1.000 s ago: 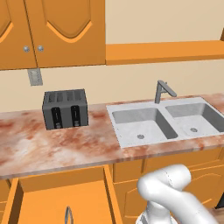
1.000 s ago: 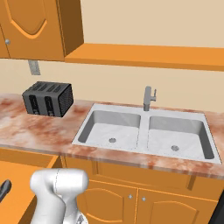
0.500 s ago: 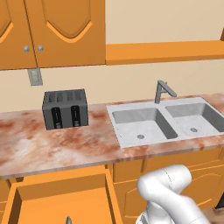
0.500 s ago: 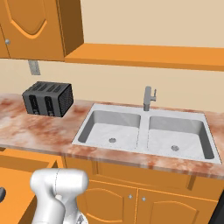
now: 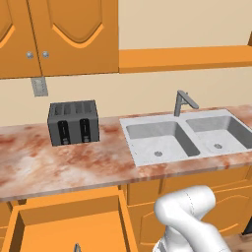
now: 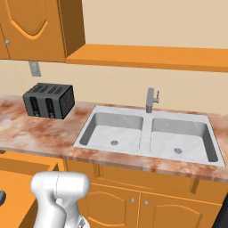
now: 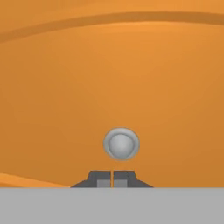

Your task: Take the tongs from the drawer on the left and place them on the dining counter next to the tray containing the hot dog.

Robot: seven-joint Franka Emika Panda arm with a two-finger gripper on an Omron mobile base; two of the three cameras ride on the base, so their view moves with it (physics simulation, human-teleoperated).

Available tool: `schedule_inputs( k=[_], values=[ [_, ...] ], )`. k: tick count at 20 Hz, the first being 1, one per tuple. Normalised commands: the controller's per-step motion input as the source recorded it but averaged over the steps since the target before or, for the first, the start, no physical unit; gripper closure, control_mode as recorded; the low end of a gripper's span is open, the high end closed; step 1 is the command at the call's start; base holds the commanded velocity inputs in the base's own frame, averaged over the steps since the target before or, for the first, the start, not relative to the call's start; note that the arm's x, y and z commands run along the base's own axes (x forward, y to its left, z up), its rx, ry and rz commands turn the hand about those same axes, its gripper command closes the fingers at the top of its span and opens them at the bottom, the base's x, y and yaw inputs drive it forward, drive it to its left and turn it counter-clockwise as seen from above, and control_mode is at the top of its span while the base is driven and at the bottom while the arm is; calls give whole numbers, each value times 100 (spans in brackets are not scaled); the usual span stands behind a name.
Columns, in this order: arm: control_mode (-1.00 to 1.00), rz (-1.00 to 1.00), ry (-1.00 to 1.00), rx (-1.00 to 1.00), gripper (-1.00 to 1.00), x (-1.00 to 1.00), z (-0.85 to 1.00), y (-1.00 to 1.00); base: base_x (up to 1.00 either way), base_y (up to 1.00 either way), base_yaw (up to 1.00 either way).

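Observation:
The orange drawer (image 5: 64,221) stands pulled out below the left end of the counter, with its inside open to the left base view. A thin grey sliver, apparently the tip of the tongs (image 5: 76,246), pokes up at that view's bottom edge inside the drawer. In the hand view an orange panel (image 7: 109,78) with a round silver knob (image 7: 121,143) sits close in front. My gripper (image 7: 112,178) is shut just under the knob, its tips pressed together with nothing between them. The dining counter, the tray and the hot dog are out of view.
A dark toaster (image 5: 73,122) stands on the marble-patterned counter (image 5: 59,162). To its right are a double sink (image 5: 182,138) and a faucet (image 5: 181,102). Orange cabinet doors (image 6: 133,200) run below the sink, and wall cabinets (image 5: 74,34) hang above.
The grey sliver in the drawer has slid slightly lower in the left base view. The drawer has come further out, and the counter things stay put.

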Motion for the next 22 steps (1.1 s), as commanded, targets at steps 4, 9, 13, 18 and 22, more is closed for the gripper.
schedule_inputs(
  k=[4,9,13,18,22],
  values=[
    [-100,0,0,0,100,0,0,0,0,0,0],
    [-100,0,0,0,-100,0,0,0,0,0,0],
    [-100,-1,0,1,-100,-59,0,0,0,0,0],
    [-100,-10,8,8,-100,-77,32,-2,0,0,0],
    [-100,-11,28,9,-100,-31,65,-22,0,0,0]
  ],
)
